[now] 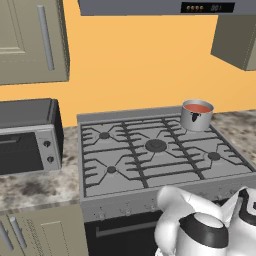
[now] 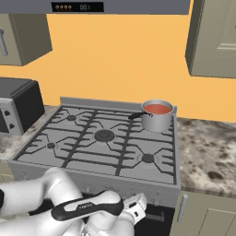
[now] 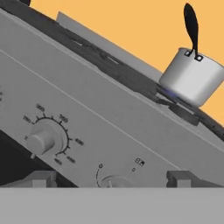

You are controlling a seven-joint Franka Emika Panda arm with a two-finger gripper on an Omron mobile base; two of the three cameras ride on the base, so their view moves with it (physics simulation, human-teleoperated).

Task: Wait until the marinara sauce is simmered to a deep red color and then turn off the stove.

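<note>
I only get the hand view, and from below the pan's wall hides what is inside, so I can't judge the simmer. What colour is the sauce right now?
Observer: The marinara sauce looks orange-red from the left base view, not a deep red.
Operator: Which burner is the pan on?
Observer: The saucepan sits on the back right burner of the stove.
Operator: Is anything standing next to the stove?
Observer: A toaster oven stands on the counter just left of it.
</note>
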